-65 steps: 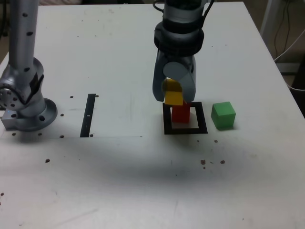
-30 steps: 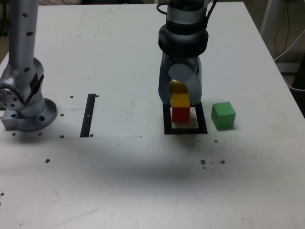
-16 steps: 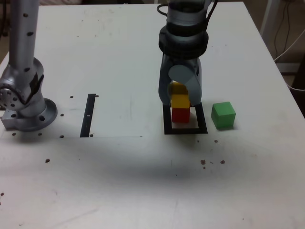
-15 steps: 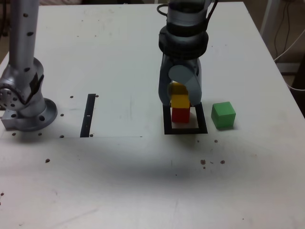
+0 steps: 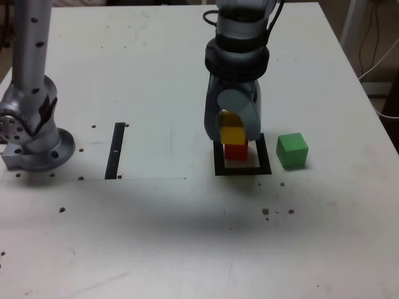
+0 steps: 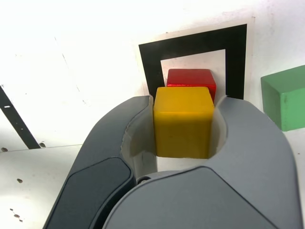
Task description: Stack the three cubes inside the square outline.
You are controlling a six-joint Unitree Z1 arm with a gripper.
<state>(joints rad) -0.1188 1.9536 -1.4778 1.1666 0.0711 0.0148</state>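
The yellow cube (image 5: 232, 135) (image 6: 183, 124) sits on top of the red cube (image 5: 235, 151) (image 6: 190, 78), slightly off toward the exterior view's left. The red cube stands inside the square outline (image 5: 243, 170) (image 6: 190, 40). My gripper (image 5: 232, 128) (image 6: 186, 102) reaches down over the stack, with its jaws close against both sides of the yellow cube and no gap showing in the wrist view. The green cube (image 5: 292, 150) (image 6: 285, 98) rests alone on the table, just outside the outline on the exterior view's right.
A thin black strip (image 5: 116, 149) (image 6: 16, 121) lies on the white table at the exterior view's left of the outline. The arm's grey base and column (image 5: 31, 124) stand at the far left. Small dark specks dot the tabletop.
The yellow cube came down onto the red cube and has stayed there. In the last half second my gripper shifted slightly toward the exterior view's left, still around the yellow cube.
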